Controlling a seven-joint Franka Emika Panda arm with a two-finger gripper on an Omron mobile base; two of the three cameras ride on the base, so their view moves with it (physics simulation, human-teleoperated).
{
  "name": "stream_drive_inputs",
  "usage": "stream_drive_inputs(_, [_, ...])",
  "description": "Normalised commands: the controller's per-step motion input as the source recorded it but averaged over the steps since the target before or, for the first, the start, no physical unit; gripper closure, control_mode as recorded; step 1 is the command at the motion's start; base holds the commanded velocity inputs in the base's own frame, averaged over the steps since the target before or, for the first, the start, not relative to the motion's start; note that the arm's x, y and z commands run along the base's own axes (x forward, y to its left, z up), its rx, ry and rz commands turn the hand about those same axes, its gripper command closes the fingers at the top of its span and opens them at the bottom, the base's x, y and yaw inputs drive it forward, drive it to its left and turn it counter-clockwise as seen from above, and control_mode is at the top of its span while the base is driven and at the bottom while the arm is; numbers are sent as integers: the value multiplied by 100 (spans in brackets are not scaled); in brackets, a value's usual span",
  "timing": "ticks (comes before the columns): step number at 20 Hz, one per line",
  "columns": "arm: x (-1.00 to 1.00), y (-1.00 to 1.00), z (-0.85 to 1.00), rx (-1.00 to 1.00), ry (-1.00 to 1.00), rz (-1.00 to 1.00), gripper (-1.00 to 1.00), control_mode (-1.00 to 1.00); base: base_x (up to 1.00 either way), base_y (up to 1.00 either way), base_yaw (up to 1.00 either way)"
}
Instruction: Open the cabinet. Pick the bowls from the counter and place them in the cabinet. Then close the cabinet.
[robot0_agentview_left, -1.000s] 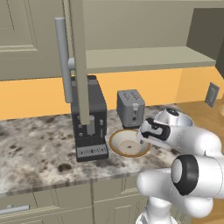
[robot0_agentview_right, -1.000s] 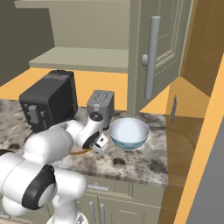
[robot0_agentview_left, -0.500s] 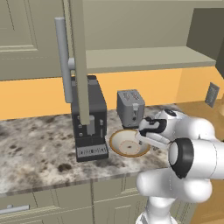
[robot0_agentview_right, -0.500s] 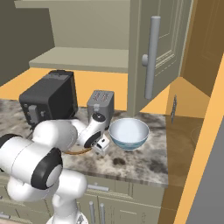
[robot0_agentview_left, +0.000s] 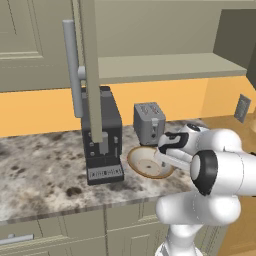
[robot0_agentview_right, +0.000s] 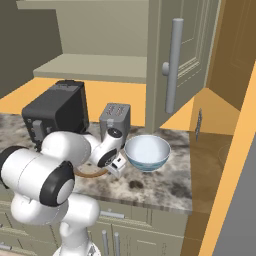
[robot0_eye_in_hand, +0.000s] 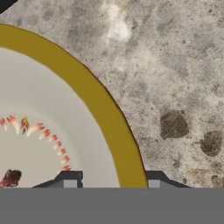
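While the gripper (robot0_eye_in_hand: 109, 179) straddles the tan bowl's (robot0_agentview_left: 148, 162) rim beside the toaster (robot0_agentview_left: 149, 121), half-closed, grip unconfirmed: pinch squarely, lift level.

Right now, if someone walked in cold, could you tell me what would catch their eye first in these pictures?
Probably the bulky white arm bent low over the counter, its fingers straddling the tan bowl's rim. Next, the open cabinet above, its doors swung wide with long silver handles, and the pale-blue bowl by the toaster.
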Motion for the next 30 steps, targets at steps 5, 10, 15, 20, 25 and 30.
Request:
stream_drive_inputs(5, [0, 0, 0, 0, 0, 0, 100, -100, 0, 0, 0])
stream_drive_inputs(10, [0, 11, 4, -1, 0, 0, 100, -100, 0, 0, 0])
stream_drive_inputs(15, [-6, 8, 33, -2, 0, 0, 100, -100, 0, 0, 0])
stream_drive_inputs(20, [0, -1, 48, 0, 1, -1, 100, -100, 0, 0, 0])
stream_drive_inputs(25, [0, -9, 37, 1, 0, 0, 100, -100, 0, 0, 0])
stream_drive_inputs(30, [0, -16, 35, 1, 2, 0, 100, -100, 0, 0, 0])
